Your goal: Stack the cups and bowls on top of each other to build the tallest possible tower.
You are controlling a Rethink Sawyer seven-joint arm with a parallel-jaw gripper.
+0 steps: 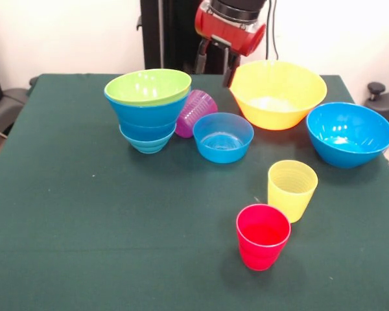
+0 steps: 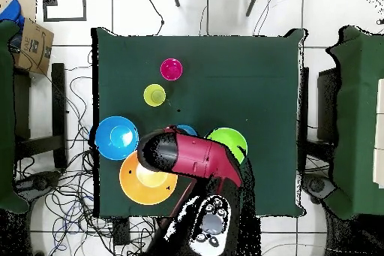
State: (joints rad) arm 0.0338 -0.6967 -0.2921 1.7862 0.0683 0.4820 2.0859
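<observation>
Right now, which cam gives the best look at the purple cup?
Front view. The purple cup lies tipped on its side between the bowl stack and the small blue bowl. In the overhead view the arm covers that spot, so the cup does not show.

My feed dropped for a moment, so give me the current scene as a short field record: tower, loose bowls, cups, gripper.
tower: lime green plastic bowl on top, nested in stacked blue plastic bowls
loose bowls: large yellow plastic bowl; large blue plastic bowl; small blue plastic bowl
cups upright: yellow ribbed plastic cup; red ribbed plastic cup
cup tipped: purple ribbed plastic cup, on its side beside the tower
gripper: above the table, just left of the yellow bowl's rim, holding nothing
</observation>
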